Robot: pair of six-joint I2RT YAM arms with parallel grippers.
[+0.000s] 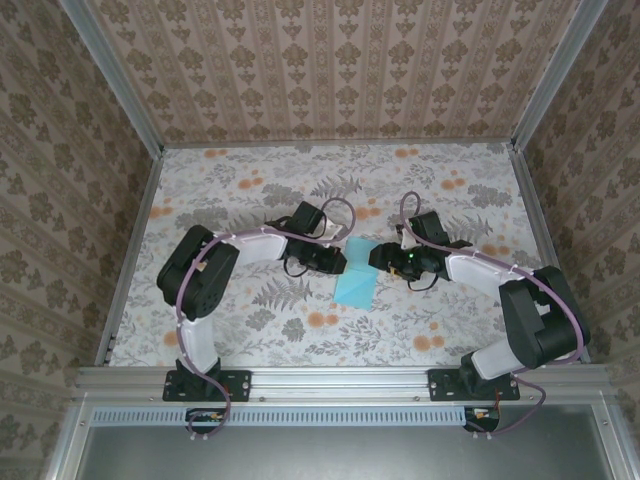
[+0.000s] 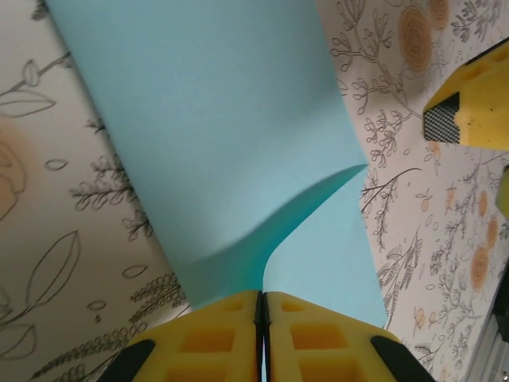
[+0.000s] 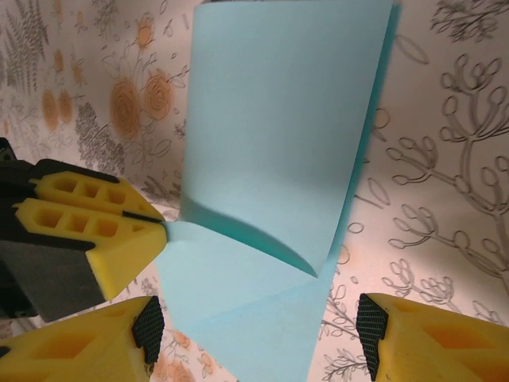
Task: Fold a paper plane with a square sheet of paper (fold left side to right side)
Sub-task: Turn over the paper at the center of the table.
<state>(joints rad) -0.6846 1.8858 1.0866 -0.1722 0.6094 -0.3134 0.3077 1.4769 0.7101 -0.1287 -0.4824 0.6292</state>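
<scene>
Paper: the thin light blue sheet of paper (image 1: 355,282) lies mid-frame in the top view on the floral table (image 1: 250,330), one flap curling over.
Left gripper (image 2: 262,298): yellow fingers pressed together, pinching the sheet's edge at bottom centre of its wrist view.
Right gripper (image 3: 260,325): fingers spread in its wrist view's lower corners, with the sheet between them.

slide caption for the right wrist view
Folded blue paper pinched at its edge by the left gripper, open right gripper flanking the near corner
</scene>
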